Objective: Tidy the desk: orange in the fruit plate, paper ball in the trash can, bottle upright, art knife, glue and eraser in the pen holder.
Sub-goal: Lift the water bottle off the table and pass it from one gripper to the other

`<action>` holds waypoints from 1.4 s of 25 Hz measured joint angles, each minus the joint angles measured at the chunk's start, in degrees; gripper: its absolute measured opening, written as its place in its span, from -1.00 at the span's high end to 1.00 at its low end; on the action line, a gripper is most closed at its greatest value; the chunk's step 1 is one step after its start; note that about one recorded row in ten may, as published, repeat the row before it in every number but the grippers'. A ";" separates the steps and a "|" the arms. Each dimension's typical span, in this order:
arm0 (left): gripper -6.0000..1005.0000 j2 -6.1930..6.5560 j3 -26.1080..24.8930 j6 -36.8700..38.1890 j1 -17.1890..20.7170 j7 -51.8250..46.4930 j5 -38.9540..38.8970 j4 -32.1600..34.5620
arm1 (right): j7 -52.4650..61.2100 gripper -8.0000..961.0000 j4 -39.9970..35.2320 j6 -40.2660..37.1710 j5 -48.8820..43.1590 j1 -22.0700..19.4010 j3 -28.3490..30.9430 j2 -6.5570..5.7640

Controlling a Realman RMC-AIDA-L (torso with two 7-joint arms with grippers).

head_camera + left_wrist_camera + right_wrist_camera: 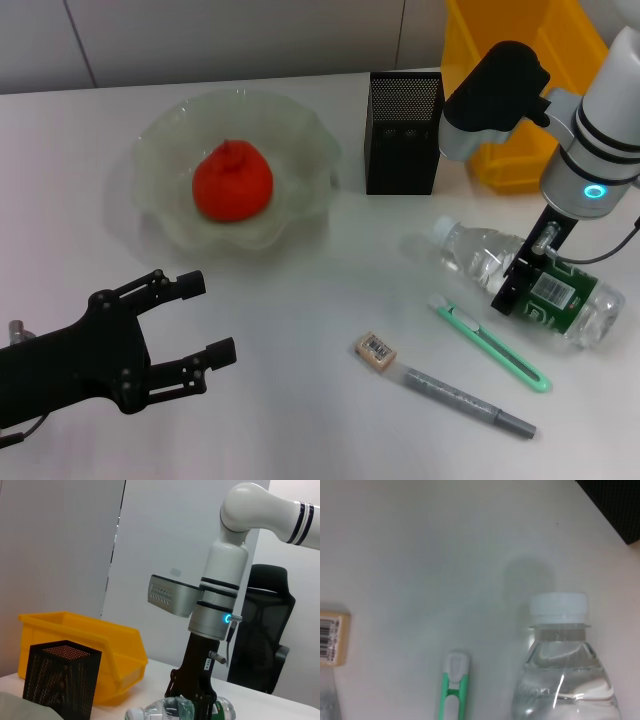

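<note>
Left claw [205, 318], head view: nearest item, fingers spread and empty, hovering low over the bare near-left worktop [300, 320]; treat it as idle. Orange [232, 181] sits in the fruit plate [165, 150], so you may count that step done. Pen holder [404, 132] stands behind centre, with a yellow bin [500, 150] just behind it to the right. Bottle [530, 282] lies on its side at right, cap toward the plate; right claw [520, 280] is down at its labelled middle, fingers either side, though you cannot tell whether they have clenched. Eraser [376, 351], art knife [492, 345] and glue [468, 402] lie loose in front. No paper ball is visible. Left wrist view: right claw straddles the bottle [175, 711] from above. Right wrist view: cap and neck of the bottle [559, 645], knife tip beside it. Step in hand, by judgement: righting the bottle. Your next move calls for a firm grip, then a lift and turn that sets the base down.
</note>
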 joint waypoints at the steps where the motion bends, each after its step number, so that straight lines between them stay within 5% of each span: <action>1: -0.71 0.00 0.00 0.00 0.00 0.00 0.00 0.00 | 0.00 -0.70 0.00 0.00 0.00 0.00 0.00 0.00; 7: -0.71 0.07 0.00 -0.02 0.00 0.00 0.00 0.00 | -0.35 -0.65 -2.46 -0.37 0.12 -0.66 0.27 -0.01; 13: -0.72 0.04 -0.12 -0.02 0.00 0.00 0.00 0.00 | -0.77 -0.64 -12.99 -3.72 2.81 -4.20 0.71 -0.22; 26: -0.71 -0.06 -0.53 -0.33 -0.94 0.00 -0.07 -0.08 | -3.58 -0.64 -32.98 -2.57 10.59 -17.33 -2.05 -0.02; 35: -0.71 -0.47 -0.63 -2.66 -3.60 -2.05 -0.05 -0.09 | -14.17 -0.64 -42.77 1.08 24.93 -27.63 -0.25 0.09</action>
